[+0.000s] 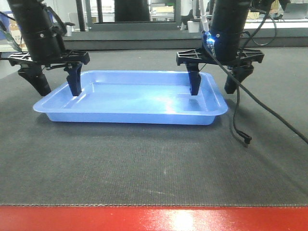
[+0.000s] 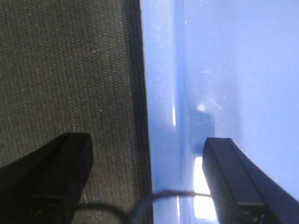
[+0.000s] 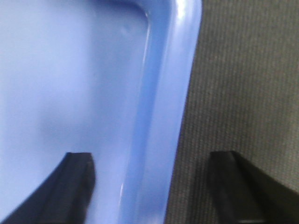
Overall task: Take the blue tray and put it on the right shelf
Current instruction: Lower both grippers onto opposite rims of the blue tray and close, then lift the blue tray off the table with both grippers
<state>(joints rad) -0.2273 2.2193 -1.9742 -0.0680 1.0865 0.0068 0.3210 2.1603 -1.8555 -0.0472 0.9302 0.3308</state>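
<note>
Red table edging (image 1: 154, 219) lies closest in the front view, then dark felt (image 1: 144, 163), and on the felt the blue tray (image 1: 134, 98) sits flat, middle of the table. The left gripper (image 1: 58, 90) straddles its left short end and the right gripper (image 1: 212, 90) its right short end, each spread wide with one finger inside the tray and one outside. A loose black cable (image 1: 240, 130) hangs beside the right one.

From the left wrist, the flared rim (image 2: 159, 93) runs between the parted jaws, which close on nothing.

From the right wrist it is the same: the rim passes between two well-separated fingers (image 3: 74, 186).

I'd judge the tray light, thin and a little flexible, with a glossy, slippery skin. Pinching the rim wall at both short ends at once should keep it level; one side alone would likely let it twist or slip. The right shelf shows in no view.
</note>
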